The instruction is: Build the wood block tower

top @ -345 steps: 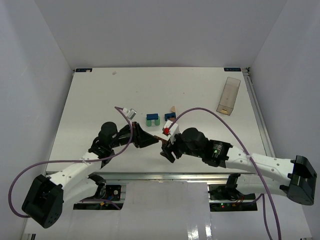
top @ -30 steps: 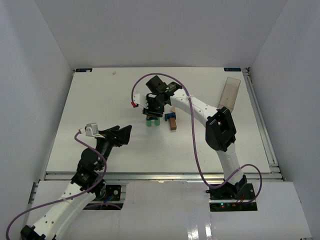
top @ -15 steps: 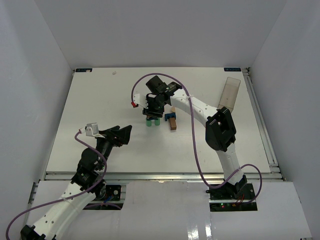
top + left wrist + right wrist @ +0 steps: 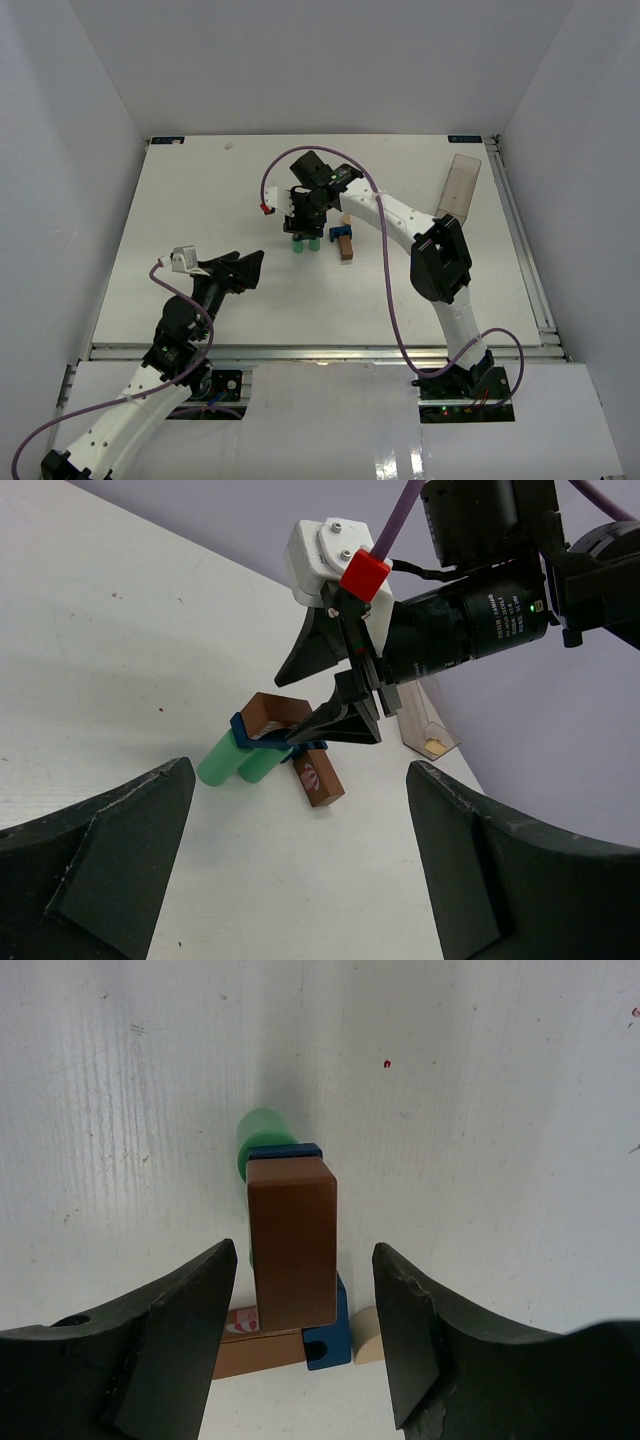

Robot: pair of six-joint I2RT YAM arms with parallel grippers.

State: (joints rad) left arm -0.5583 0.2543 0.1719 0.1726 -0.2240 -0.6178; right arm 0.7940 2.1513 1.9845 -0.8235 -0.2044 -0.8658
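Two green cylinders (image 4: 306, 245) stand side by side with a blue piece (image 4: 285, 1150) across them and the brown arch (image 4: 292, 1242) on top. My right gripper (image 4: 305, 1260) hangs open around the arch, with a gap on each side between its fingers (image 4: 170, 1340) and the wood. In the left wrist view the same stack (image 4: 262, 738) shows under the right gripper (image 4: 284, 711). A brown brick (image 4: 255, 1352), another blue piece (image 4: 328, 1338) and a tan piece (image 4: 368, 1335) lie beside the stack. My left gripper (image 4: 250, 270) stands open and empty, well short of the blocks.
A clear rectangular plastic box (image 4: 458, 187) lies at the back right near the table's edge. The right arm (image 4: 400, 222) reaches across the table's middle, its purple cable (image 4: 275, 175) looping over the stack. White walls close in the table.
The right gripper's jaws have spread apart and let go of the brown arch, which stays on the stack. The left arm has not moved in the last second.
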